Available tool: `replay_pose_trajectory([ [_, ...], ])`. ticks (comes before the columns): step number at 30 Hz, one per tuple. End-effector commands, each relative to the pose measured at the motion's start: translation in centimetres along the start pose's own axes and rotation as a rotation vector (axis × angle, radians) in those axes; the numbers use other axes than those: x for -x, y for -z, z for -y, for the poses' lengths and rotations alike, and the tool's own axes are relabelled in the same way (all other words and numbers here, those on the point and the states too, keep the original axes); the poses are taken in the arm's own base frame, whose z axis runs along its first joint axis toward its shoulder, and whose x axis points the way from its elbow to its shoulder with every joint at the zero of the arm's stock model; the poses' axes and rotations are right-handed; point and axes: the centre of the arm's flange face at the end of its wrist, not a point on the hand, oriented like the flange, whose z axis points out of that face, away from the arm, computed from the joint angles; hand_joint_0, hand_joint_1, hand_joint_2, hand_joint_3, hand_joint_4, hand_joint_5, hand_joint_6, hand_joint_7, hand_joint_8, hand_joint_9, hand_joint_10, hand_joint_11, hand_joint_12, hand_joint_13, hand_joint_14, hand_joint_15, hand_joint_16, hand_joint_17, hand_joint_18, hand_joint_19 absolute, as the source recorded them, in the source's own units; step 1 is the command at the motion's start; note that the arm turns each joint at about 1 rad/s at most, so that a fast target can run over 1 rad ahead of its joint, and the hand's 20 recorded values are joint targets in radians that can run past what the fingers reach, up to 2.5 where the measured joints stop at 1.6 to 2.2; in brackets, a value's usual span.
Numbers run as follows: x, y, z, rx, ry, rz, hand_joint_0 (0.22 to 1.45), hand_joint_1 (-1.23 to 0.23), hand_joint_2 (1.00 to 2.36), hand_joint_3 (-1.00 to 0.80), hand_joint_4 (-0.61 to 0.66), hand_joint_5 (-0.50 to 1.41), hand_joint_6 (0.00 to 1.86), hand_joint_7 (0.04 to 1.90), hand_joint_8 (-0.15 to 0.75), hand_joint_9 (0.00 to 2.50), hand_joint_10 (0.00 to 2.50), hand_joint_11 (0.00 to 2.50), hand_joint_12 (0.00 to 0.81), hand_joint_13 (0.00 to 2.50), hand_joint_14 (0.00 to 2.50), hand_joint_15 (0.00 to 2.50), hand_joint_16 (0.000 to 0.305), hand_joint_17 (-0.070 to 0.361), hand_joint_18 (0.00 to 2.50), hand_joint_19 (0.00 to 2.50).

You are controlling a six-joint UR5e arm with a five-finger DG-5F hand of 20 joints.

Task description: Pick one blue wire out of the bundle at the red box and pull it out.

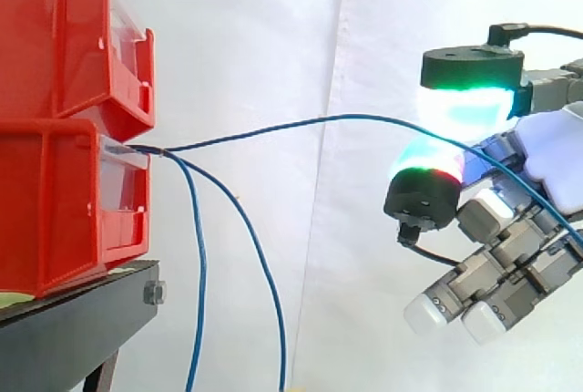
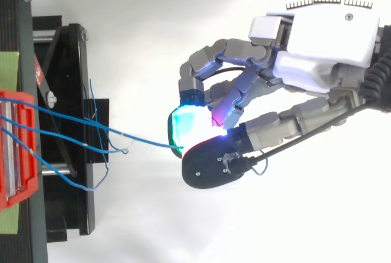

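Two red bins are stacked at the left, and the blue wires come out of the lower one (image 1: 64, 210), (image 2: 15, 153). One blue wire (image 1: 301, 124), (image 2: 140, 140) arcs rightward from the bin's front to my hand (image 1: 556, 169), (image 2: 330, 37). The hand pinches it between a cyan-green glowing fingertip (image 1: 465, 105), (image 2: 186, 125) and the thumb's red-lit pad (image 1: 428, 182), (image 2: 211, 162). Past the pinch the wire trails back along the hand. The other fingers are curled below, apart from the wire. Two more blue wires (image 1: 199, 264), (image 1: 264, 273) hang down from the same bin.
The upper red bin (image 1: 73, 36) sits over the lower one on a black stand (image 1: 73, 319), (image 2: 73, 92). A white curtain lies behind. In the top view, the loose wire ends (image 2: 124, 150) lie over the stand's edge, left of the hand.
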Motion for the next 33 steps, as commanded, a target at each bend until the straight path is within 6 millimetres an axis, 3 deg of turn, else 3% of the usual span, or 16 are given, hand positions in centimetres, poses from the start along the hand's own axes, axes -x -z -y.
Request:
replay_pose_trajectory([
  [1,0.0,0.0,0.01,0.0,0.0,0.0,0.56,-0.74,1.07,0.11,0.11,-0.12,0.81,1.14,0.309,1.07,0.02,0.69,0.453,0.48,0.01,0.19,0.077,0.173,0.46,0.32],
  [33,0.0,0.0,0.01,0.0,0.0,0.0,0.56,-0.73,1.09,0.09,0.11,-0.12,0.81,1.15,0.305,1.04,0.02,0.68,0.45,0.45,0.01,0.19,0.077,0.173,0.43,0.32],
])
